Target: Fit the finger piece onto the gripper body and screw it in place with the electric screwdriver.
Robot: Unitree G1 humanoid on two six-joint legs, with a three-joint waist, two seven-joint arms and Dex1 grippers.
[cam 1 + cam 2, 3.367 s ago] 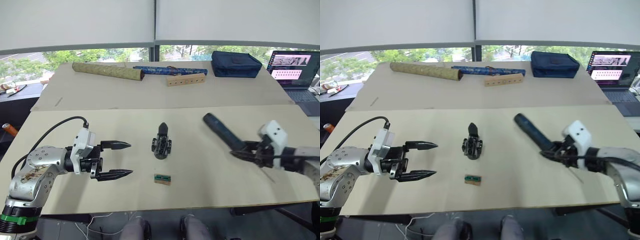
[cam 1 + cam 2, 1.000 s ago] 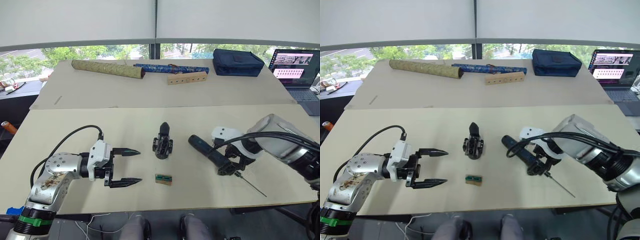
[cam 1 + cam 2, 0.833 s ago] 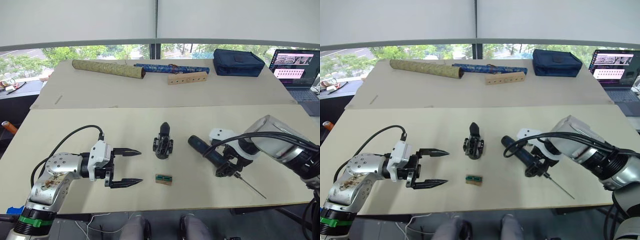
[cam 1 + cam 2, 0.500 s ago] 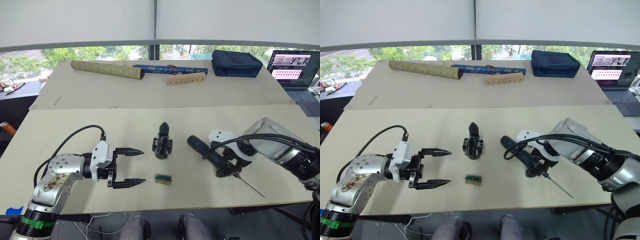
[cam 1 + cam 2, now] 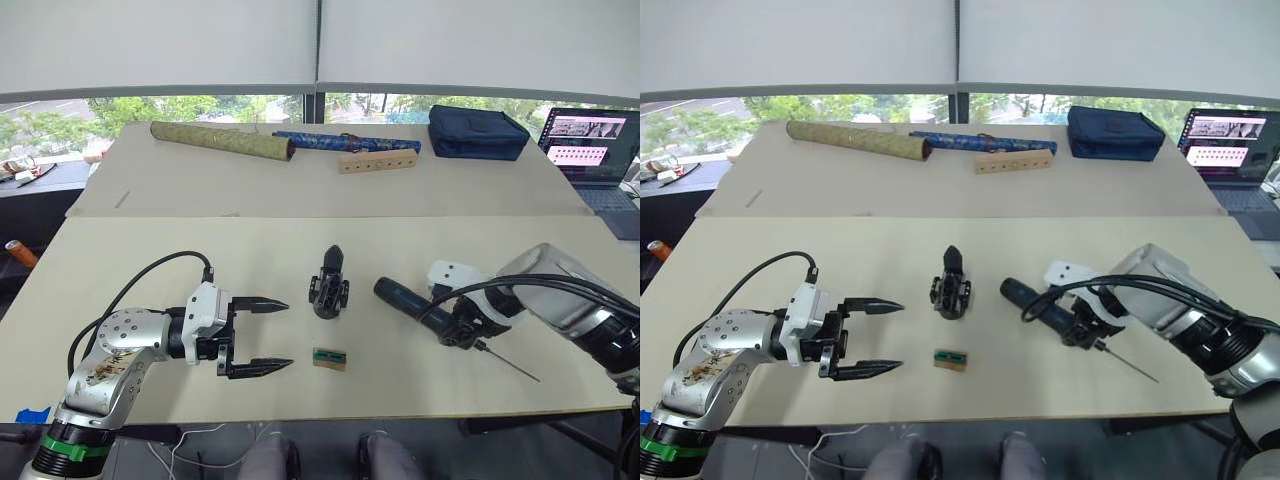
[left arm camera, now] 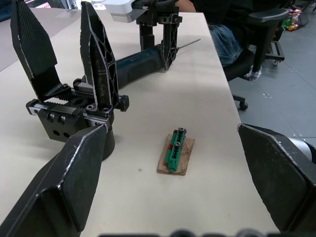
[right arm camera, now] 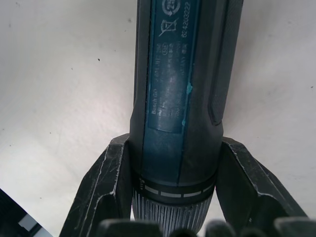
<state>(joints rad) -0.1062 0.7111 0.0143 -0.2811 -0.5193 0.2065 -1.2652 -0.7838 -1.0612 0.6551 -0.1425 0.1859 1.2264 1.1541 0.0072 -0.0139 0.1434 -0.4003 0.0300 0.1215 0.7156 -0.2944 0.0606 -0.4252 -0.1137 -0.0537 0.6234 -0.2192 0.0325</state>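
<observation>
The gripper body [image 5: 328,285] stands upright mid-table, and in the left wrist view [image 6: 74,108] two black pointed fingers rise from its rail. I cannot tell whether one of them is the finger piece. To its right lies the dark blue electric screwdriver [image 5: 410,301], its thin bit pointing toward the table's near right. My right gripper [image 5: 460,327] is shut on its collar end, a finger pressed to each side [image 7: 175,143]. My left gripper [image 5: 290,334] hovers open to the left of the body, holding nothing.
A small green-and-brown block [image 5: 327,357] lies just in front of the gripper body. At the back are two patterned rolls [image 5: 218,140], a drilled wooden bar [image 5: 378,161], a dark blue pouch [image 5: 477,132] and a laptop [image 5: 590,140]. An office chair [image 6: 256,29] stands at the table's near edge.
My right arm has carried the screwdriver in from the right and set it down low beside the gripper body. My left gripper has moved right, closer to the body, still open.
</observation>
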